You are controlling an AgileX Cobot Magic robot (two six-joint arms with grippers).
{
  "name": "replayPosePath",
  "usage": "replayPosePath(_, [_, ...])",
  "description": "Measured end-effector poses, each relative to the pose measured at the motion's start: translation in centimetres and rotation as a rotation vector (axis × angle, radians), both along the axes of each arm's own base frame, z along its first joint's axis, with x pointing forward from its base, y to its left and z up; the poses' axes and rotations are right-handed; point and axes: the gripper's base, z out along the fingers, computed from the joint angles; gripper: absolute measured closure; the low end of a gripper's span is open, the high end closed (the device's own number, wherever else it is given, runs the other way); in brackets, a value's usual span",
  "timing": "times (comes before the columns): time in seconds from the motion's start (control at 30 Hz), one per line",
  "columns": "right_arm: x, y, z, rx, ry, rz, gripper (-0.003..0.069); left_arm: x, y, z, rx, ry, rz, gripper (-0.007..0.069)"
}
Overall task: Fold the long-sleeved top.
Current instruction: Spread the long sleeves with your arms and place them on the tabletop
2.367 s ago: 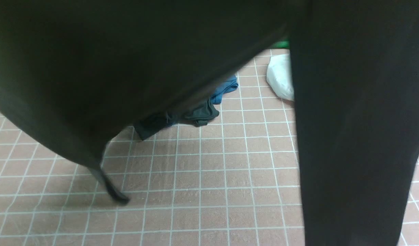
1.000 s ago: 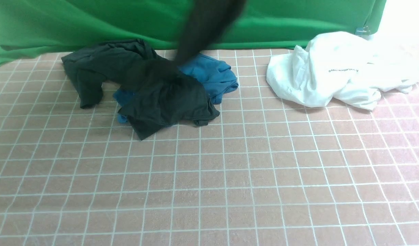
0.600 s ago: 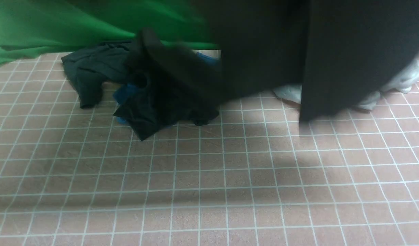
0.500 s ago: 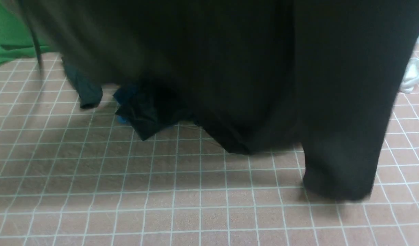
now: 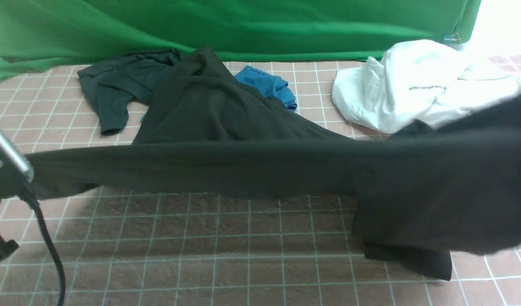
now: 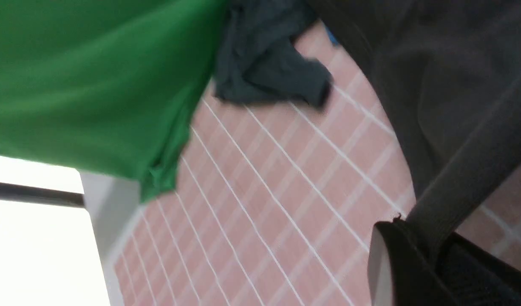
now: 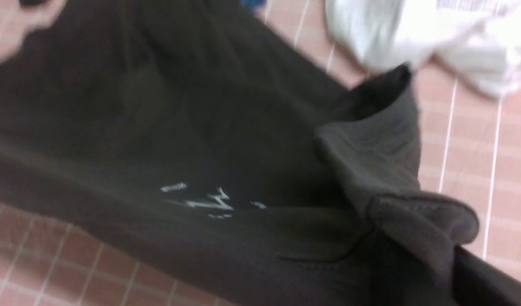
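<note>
The pinkish tiled surface (image 5: 243, 255) is filling most of the front view, with a green backdrop cloth (image 5: 243, 25) hanging along its far edge. The long-sleeved top (image 5: 243, 170) is stretching in a taut dark band across the whole width, lifted off the tiles at the near side. Its rear part is trailing back over the surface and rising to a peak against the clothes behind, while a folded end on the right is drooping down onto the tiles. A crumpled white tee (image 5: 396, 93) with a small line of print is lying at the far right, well behind the band. A greenish-black shirt (image 5: 111, 89) is lying at the far left, and a blue garment (image 5: 264, 85) is peeking out just beside the top's peak. The left gripper (image 6: 426, 246) is pinching the top's edge – jaws closed on the fabric. The right gripper (image 7: 477, 267) is mostly buried under bunched hem – its jaws are closed, gripping that cloth.
</note>
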Motion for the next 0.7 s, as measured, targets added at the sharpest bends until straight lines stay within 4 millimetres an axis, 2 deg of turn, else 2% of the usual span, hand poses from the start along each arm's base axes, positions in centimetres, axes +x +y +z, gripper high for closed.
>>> replayPosePath(0.1, [0.5,0.0,-1.3,-0.021,0.048,-0.002,0.0603,0.9,-0.4,0.0,-0.041,-0.039,-0.018,0.0589])
replayPosePath(0.23, [2.8,0.3,-3.8,-0.060,0.134,0.009,0.0601,2.7,-0.7,-1.6,-0.105,0.055,-0.008,0.0589])
replayPosePath(0.33, [7.1,0.9,-6.3,-0.081,0.076,0.010,0.0601,5.4,-1.0,-3.4,-0.122,0.102,-0.016,0.0589])
replayPosePath(0.37, [8.1,1.1,-6.4,-0.081,0.038,0.008,0.0601,6.5,-1.1,-3.6,-0.124,0.102,-0.019,0.0589])
replayPosePath(0.43, [11.5,1.6,-6.1,-0.074,-0.095,0.002,0.0601,9.5,-0.9,-2.6,-0.129,0.047,-0.018,0.0589])
replayPosePath(0.47, [13.7,1.9,-4.8,-0.070,-0.216,0.002,0.0601,11.8,-0.7,-1.0,-0.131,-0.007,-0.013,0.0589])
replayPosePath(0.5, [15.1,2.2,-3.0,-0.061,-0.308,-0.001,0.0601,14.1,-0.3,0.7,-0.133,-0.073,-0.005,0.0589])
replayPosePath(0.53, [15.6,2.3,-2.8,-0.062,-0.331,0.000,0.0601,14.3,-0.2,1.5,-0.133,-0.101,-0.004,0.0589])
replayPosePath(0.57, [17.5,2.4,0.6,-0.053,-0.478,-0.008,0.0601,16.8,0.5,5.1,-0.132,-0.248,0.000,0.0589])
replayPosePath(0.6, [18.5,2.3,4.0,-0.039,-0.608,-0.022,0.0601,18.3,1.0,8.5,-0.127,-0.379,0.001,0.0589])
replayPosePath(0.63, [18.8,2.2,7.2,-0.027,-0.729,-0.035,0.0601,19.0,1.4,11.5,-0.122,-0.487,-0.001,0.0589])
replayPosePath(0.67, [18.6,2.0,9.9,-0.015,-0.827,-0.048,0.0601,19.3,1.5,13.3,-0.118,-0.544,-0.002,0.0589])
replayPosePath(0.7, [18.1,1.6,12.5,-0.003,-0.919,-0.062,0.0601,19.1,1.6,16.6,-0.110,-0.641,-0.006,0.0589])
